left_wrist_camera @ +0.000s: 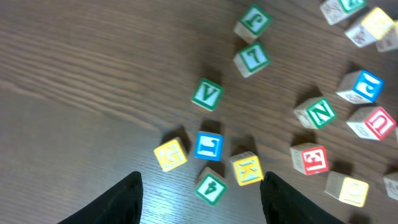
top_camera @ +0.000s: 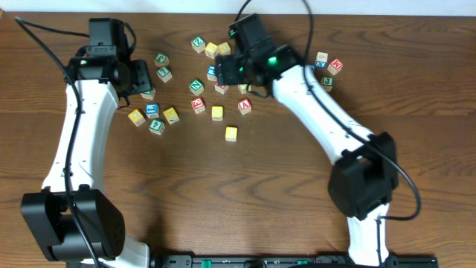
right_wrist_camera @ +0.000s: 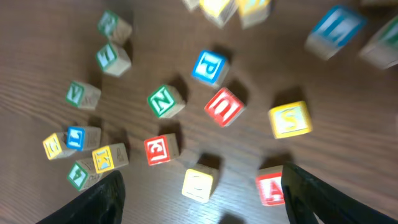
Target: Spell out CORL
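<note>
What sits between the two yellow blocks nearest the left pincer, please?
The blue L block lies between the yellow block and the yellow K block, seen in the left wrist view.

A dark wooden table (top_camera: 245, 193) is filling every view.
Its brown grain is running side to side across the top; soft light is falling from above and laying faint, blurred shadows on the wood; a pale strip (top_camera: 387, 6) is showing beyond the far edge, too narrow to identify.
</note>
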{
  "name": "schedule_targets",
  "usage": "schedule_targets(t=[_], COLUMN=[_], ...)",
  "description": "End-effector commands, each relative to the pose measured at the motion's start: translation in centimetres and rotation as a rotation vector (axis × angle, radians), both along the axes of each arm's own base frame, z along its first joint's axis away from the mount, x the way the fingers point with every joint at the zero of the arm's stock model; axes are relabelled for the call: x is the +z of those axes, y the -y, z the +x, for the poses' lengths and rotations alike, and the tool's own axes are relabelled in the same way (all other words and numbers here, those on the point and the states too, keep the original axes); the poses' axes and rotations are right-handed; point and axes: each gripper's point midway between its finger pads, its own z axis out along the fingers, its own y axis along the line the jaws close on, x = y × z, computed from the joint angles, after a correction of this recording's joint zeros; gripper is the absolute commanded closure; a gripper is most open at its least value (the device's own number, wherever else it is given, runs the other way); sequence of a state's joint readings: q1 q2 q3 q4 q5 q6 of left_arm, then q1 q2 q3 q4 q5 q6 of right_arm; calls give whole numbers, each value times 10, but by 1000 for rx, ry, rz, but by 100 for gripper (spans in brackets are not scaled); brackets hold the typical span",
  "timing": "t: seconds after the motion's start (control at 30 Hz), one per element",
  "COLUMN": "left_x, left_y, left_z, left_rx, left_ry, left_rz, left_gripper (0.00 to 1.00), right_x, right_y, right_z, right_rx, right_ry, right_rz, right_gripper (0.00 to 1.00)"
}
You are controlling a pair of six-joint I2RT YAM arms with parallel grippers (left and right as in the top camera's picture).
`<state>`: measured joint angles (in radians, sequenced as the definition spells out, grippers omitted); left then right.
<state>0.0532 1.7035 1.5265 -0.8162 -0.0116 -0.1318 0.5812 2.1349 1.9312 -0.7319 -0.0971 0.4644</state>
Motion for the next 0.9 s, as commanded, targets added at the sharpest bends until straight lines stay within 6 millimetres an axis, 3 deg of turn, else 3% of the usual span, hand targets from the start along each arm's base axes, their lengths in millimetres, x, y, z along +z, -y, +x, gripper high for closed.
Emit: schedule_targets(t=[0.0,0.43,0.87], left_x=[11,10,9], left_y=[-18,-20,-20], left_z=[-4,-7,-9], left_rx=[69,78,78], left_ry=[23,12,0], left_rz=[11,10,9], left_gripper=[40,40,40], right_x=[-19,-67,-98], right_y=[-19,-41,-37], right_z=[-5,-11,-20], right_rx=[-7,-25,-32], right_ry=[-34,-76,-144], right_rz=[5,-32,-81], right_gripper=[26,37,48])
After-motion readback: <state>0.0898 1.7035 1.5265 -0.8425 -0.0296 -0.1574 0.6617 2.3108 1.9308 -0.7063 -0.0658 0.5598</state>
